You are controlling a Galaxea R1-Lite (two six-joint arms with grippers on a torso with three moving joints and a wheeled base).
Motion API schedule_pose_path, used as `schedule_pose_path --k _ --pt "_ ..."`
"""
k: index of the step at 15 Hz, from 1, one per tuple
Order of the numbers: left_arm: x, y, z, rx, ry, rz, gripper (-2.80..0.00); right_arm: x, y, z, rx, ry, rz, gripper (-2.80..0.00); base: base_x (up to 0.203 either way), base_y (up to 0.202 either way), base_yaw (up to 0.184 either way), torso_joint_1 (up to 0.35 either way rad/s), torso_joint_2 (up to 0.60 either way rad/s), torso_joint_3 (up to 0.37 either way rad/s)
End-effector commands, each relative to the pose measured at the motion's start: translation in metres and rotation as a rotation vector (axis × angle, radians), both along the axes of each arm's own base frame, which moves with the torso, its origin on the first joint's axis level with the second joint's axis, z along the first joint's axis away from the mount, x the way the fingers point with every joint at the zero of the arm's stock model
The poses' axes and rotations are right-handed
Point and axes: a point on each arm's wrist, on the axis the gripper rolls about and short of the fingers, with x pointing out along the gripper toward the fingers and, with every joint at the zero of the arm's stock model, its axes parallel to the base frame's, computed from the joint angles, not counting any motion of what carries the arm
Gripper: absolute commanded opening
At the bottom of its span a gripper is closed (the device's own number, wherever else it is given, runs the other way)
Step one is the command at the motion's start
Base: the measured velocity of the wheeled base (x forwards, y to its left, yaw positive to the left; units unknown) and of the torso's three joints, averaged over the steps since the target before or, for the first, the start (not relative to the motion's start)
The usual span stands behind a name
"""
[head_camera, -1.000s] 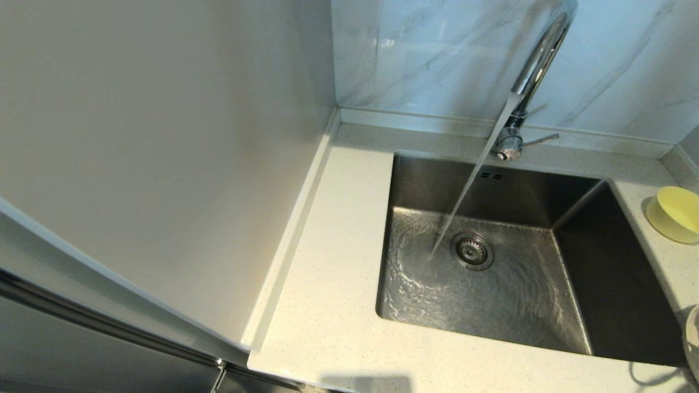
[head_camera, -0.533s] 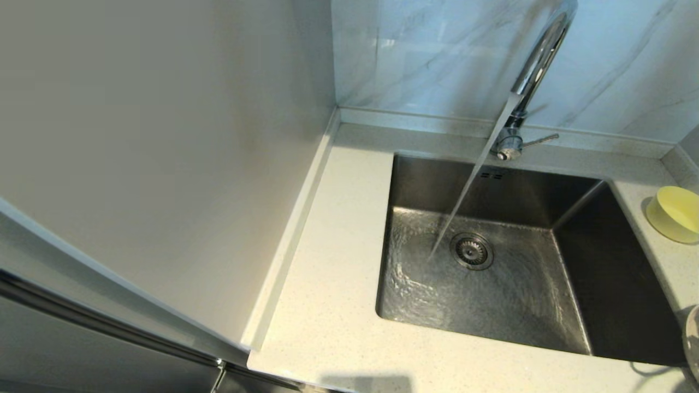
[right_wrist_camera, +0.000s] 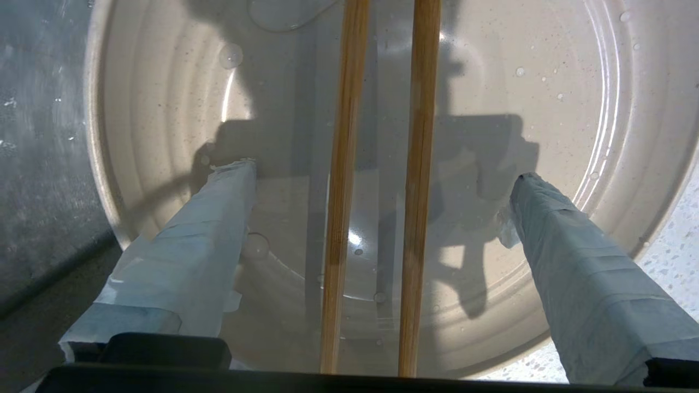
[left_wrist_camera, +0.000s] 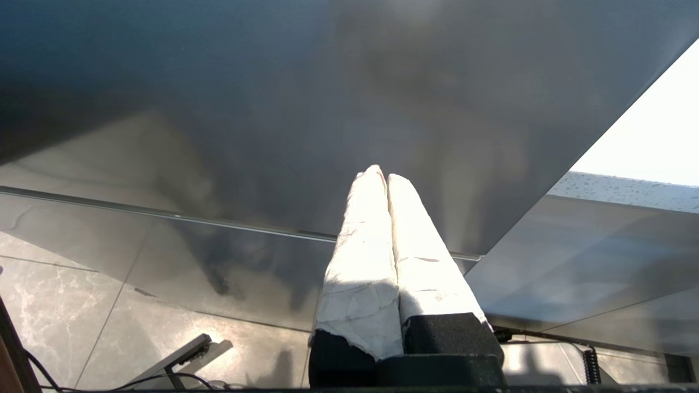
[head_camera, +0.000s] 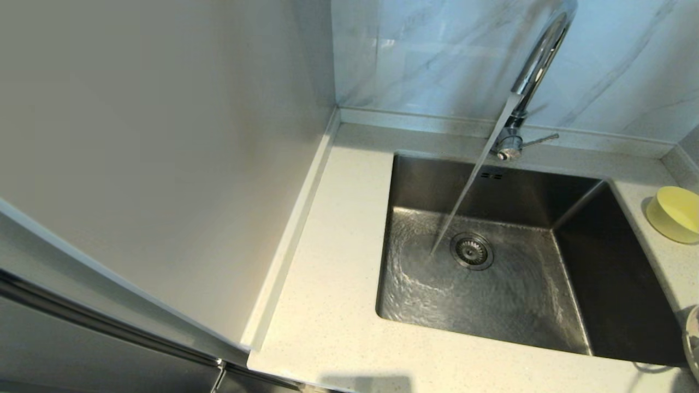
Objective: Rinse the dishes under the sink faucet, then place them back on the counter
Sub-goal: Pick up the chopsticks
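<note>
Water pours from the chrome faucet (head_camera: 538, 54) into the steel sink (head_camera: 491, 191), landing just left of the drain strainer (head_camera: 471, 251). On the counter (head_camera: 338, 284) to the right of the sink stands the pale yellow bowl (head_camera: 674, 213). In the right wrist view my right gripper (right_wrist_camera: 382, 173) hangs open over the wet white plate (right_wrist_camera: 164, 109). The two wooden chopsticks (right_wrist_camera: 341, 164) lie side by side on that plate, between my fingers but touched by neither. My left gripper (left_wrist_camera: 380, 173) is shut on nothing, parked beside a grey cabinet face.
The faucet's side lever (head_camera: 540, 140) points right. A tall pale panel (head_camera: 164, 164) walls off the counter's left side. A sliver of the plate's rim (head_camera: 693, 338) shows at the head view's right edge. Speckled counter (right_wrist_camera: 671, 256) borders the plate.
Water keeps running and only its ripples shift. A thin dark curve at the lower right corner has drawn back toward the edge.
</note>
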Motion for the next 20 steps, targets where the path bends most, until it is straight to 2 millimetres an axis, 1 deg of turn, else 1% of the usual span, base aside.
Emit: schedule_pose_path --k 1,2,15,18,20 --pt "0.0 0.0 0.0 0.0 0.0 0.0 -2.8 0.0 0.0 -0.002 0.009 0.007 -0.001 0.0 0.0 0.0 0.0 0.0 0.0 0.0" --pt "0.0 0.0 0.0 0.0 0.0 0.0 -2.8 0.0 0.0 -0.003 0.011 0.009 -0.002 -2.8 0.0 0.0 0.0 0.0 0.0 0.0" --pt "0.0 0.0 0.0 0.0 0.0 0.0 -2.8 -0.001 0.001 -0.002 -0.001 -0.006 -0.003 -2.8 0.0 0.0 0.0 0.0 0.0 0.0" --pt "0.0 0.0 0.0 0.0 0.0 0.0 -2.8 -0.007 0.005 0.008 -0.047 -0.054 -0.027 -2.8 0.0 0.0 0.0 0.0 0.0 0.0" --pt "0.0 0.0 0.0 0.0 0.0 0.0 -2.8 -0.014 0.011 0.017 -0.133 -0.1 -0.056 -2.8 0.0 0.0 0.0 0.0 0.0 0.0"
